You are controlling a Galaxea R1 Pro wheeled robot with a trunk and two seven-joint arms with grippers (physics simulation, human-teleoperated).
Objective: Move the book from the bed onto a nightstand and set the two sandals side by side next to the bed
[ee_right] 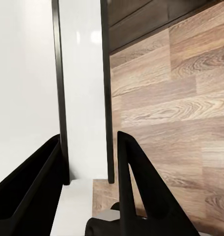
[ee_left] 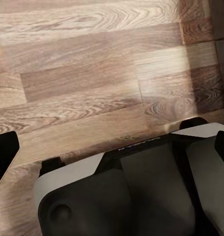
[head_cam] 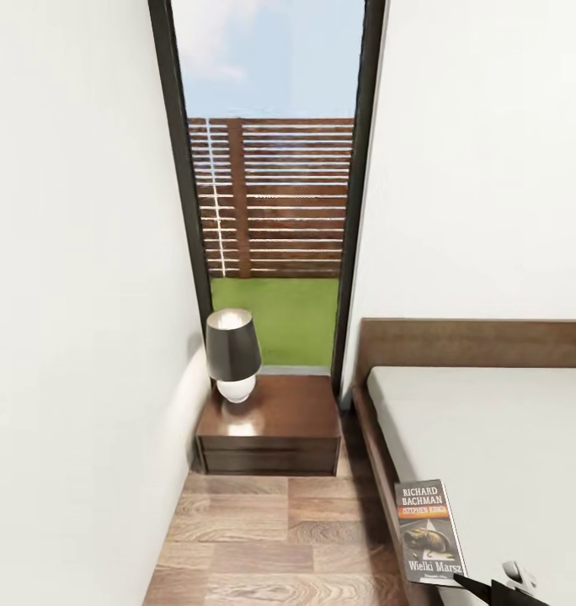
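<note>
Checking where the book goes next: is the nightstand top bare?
No, a lamp stands on the nightstand, at its left rear corner.

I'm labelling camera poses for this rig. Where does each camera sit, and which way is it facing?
Head view: high on the robot, looking forward and down at the nightstand, window and bed; the right tool shows at the book's near end.
Left wrist view: on the left arm, facing down at the wood floor; the robot's grey body shows.
Right wrist view: on the right arm, looking down at the floor past the book held between its black fingers.
Shared: all three show the floor.
</note>
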